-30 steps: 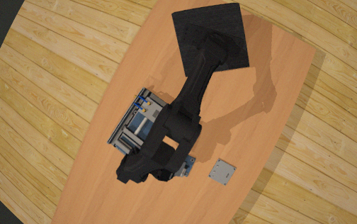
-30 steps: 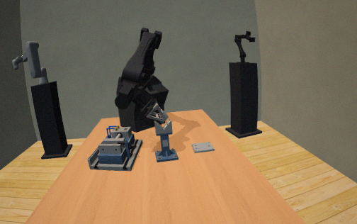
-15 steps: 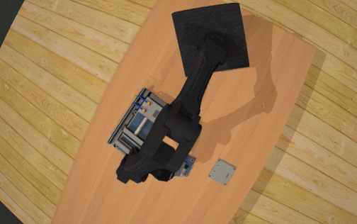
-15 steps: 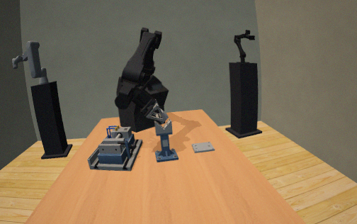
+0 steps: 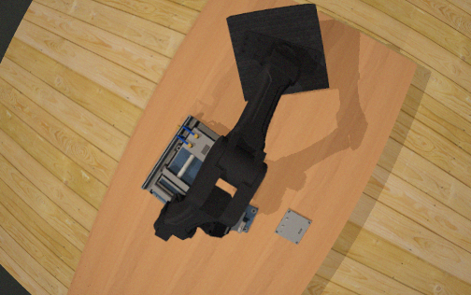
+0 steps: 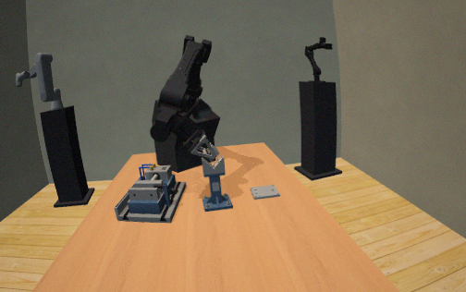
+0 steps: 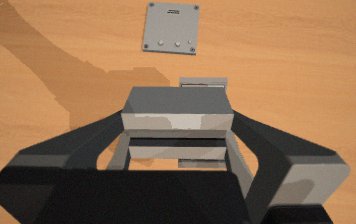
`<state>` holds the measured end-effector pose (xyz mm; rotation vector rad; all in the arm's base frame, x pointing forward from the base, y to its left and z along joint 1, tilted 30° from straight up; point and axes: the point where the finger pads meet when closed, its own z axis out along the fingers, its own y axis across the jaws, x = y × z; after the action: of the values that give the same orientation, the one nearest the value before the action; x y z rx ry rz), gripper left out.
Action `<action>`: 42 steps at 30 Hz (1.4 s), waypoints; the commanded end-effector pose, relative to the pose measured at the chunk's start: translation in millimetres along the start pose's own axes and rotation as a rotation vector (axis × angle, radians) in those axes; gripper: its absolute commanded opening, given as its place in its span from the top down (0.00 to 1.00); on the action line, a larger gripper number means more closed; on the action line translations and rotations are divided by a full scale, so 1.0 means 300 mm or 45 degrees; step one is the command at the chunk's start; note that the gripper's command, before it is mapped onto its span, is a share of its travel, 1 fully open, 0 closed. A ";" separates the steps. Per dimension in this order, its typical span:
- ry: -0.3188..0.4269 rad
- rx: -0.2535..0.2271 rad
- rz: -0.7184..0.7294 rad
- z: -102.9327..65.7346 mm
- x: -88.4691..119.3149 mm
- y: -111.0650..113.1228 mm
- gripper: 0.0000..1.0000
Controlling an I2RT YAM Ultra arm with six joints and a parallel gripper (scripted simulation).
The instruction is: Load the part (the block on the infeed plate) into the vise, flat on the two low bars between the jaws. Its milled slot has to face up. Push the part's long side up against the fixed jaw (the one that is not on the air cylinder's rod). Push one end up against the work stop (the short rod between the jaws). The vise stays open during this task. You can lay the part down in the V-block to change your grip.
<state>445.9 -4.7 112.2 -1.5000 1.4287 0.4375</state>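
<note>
On the wooden table (image 5: 140,252) (image 6: 185,249), my gripper (image 6: 208,149) (image 7: 177,112) is clamped on the part (image 6: 211,153) (image 7: 177,101), picked up above the V-block (image 6: 214,167); loading the vise (image 5: 175,181) (image 6: 145,194) beside it remains.

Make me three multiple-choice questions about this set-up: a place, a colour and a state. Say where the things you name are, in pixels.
1. In the exterior view, what stands between the vise (image 5: 176,180) (image 6: 147,205) and the flat plate (image 5: 293,226) (image 6: 264,191) (image 7: 171,27)?
A) a lamp
B) a notched stand (image 5: 252,217) (image 6: 215,187) (image 7: 203,80)
C) a bucket

2. What colour are the vise's thin tubes (image 5: 189,132) (image 6: 141,172)?
A) blue
B) red
C) green

3. What is the plate's state?
A) stood on edge
B) hidden under a block
C) flat, with no block on it

1 B: its post rises between them.
2 A: both loops look blue.
3 C: its top shows only pegs, screws and a small mark.
</note>
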 end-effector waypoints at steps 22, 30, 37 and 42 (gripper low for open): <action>0.228 0.042 -0.031 -0.023 -0.038 -0.011 1.00; 0.328 0.044 -0.030 -0.023 -0.038 -0.011 1.00; 0.448 0.054 -0.037 -0.027 -0.043 -0.022 1.00; 0.508 0.089 -0.050 -0.056 -0.046 -0.055 1.00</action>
<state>444.1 -2.1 113.2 -1.6389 1.6929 0.1600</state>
